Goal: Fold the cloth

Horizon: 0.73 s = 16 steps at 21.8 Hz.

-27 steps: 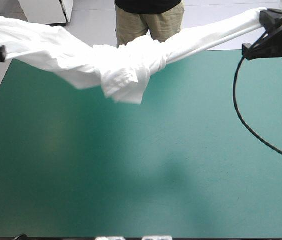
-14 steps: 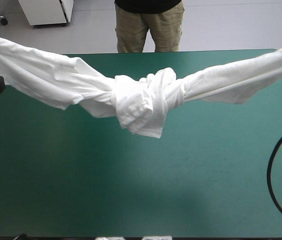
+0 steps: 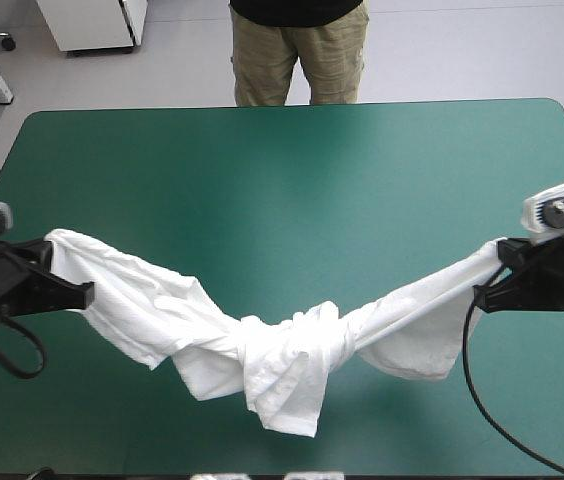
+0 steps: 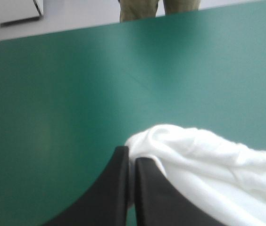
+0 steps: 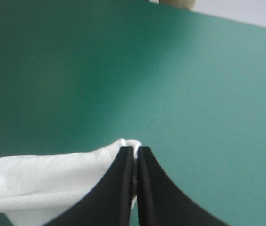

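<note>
- t-shirt point(image 3: 282, 355): white, twisted rope-like with a knotted lump at mid-span, slung between both tools over the near half of the teal-green bench point(image 3: 292, 180).
- left tool point(image 3: 84, 295): black fingers point(image 4: 114, 188) all but closed, pinching one end of the t-shirt near the bench's left edge.
- right tool point(image 3: 484, 296): fingers likewise pressed together on the opposite end, near the right edge.
- knotted lump: sagging lowest, loose flap hanging toward the near edge; contact with the bench not discernible.

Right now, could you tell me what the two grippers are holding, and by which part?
Both hold the T-shirt. The left gripper is shut on one bunched end and the right gripper on the opposite end, and the twisted middle sags between them.
</note>
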{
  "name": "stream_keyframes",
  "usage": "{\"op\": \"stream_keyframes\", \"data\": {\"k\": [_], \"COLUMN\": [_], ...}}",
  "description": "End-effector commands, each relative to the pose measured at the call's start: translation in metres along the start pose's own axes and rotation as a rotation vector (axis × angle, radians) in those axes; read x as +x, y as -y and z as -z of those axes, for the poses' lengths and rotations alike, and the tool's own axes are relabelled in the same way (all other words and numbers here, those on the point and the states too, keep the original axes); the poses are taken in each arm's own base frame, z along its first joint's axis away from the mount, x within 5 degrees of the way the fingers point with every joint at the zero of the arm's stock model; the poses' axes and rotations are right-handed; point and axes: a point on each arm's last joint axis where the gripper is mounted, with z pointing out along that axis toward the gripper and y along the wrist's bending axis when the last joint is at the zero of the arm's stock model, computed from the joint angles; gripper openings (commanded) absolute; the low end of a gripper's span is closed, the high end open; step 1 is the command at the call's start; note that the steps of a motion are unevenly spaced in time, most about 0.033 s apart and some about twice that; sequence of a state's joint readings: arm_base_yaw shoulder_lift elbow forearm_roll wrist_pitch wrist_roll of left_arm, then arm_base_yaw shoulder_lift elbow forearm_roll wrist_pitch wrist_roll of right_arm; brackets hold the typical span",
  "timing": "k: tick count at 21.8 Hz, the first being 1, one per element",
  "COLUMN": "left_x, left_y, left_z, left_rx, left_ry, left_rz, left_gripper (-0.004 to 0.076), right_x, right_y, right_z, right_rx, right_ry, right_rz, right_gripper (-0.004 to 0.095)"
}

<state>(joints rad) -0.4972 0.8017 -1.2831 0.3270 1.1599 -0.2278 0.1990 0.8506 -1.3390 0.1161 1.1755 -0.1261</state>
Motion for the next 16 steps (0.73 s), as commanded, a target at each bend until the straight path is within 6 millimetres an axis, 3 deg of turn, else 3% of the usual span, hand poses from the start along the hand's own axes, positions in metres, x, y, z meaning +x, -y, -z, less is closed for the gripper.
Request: {"op": "stream_keyframes", "data": {"k": [1, 3, 6, 9, 13, 16], "left_x": [0.001, 0.006, 0.008, 0.006, 0.010, 0.007], "left_y": [0.012, 0.021, 0.043, 0.048, 0.020, 0.013], "left_z": [-0.037, -0.066, -0.132, -0.193, -0.276, -0.299], "left_rx": [0.006, 0.015, 0.031, -0.002, -0.066, -0.073], "left_ry": [0.017, -0.008, 0.003, 0.002, -0.085, -0.078], "left_rz": [-0.032, -0.049, -0.046, -0.011, 0.099, 0.110], "left_gripper": [-0.0009, -0.0009, -0.0009, -0.0009, -0.0009, -0.0009], "right_x": [0.002, 0.008, 0.012, 0.008, 0.008, 0.002], "right_y": [0.006, 0.009, 0.018, 0.033, 0.063, 0.068], "right_z": [-0.040, -0.067, -0.136, -0.189, -0.265, -0.285], "right_rx": [0.018, 0.016, 0.037, 0.088, 0.136, 0.137], "right_ry": [0.020, -0.016, -0.069, -0.077, -0.121, -0.126], "right_rz": [-0.021, -0.033, -0.041, -0.020, -0.069, -0.068], "right_gripper": [-0.0015, -0.0016, -0.0017, -0.0017, -0.0017, -0.0011]}}
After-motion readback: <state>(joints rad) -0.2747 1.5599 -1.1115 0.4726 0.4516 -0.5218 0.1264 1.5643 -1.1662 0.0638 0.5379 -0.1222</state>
